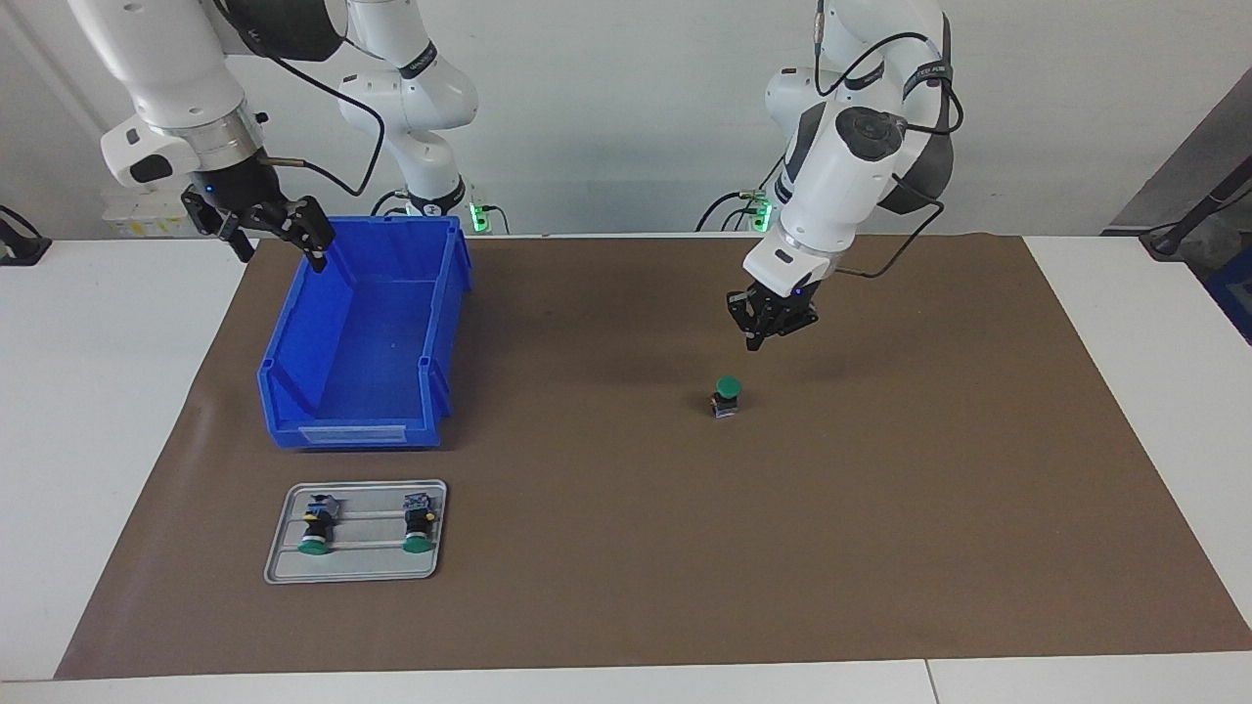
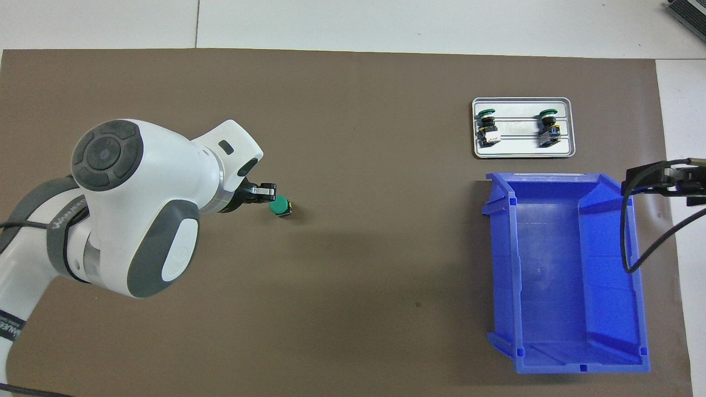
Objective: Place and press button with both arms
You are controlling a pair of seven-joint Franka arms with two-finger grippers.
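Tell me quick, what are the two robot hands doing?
Left gripper: closed, empty, above the button.
Right gripper: open, empty, over the blue bin.

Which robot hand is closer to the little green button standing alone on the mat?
The left. The left gripper, shut, hangs well above the button, not touching it. The right gripper, open, waits over the blue bin's corner.
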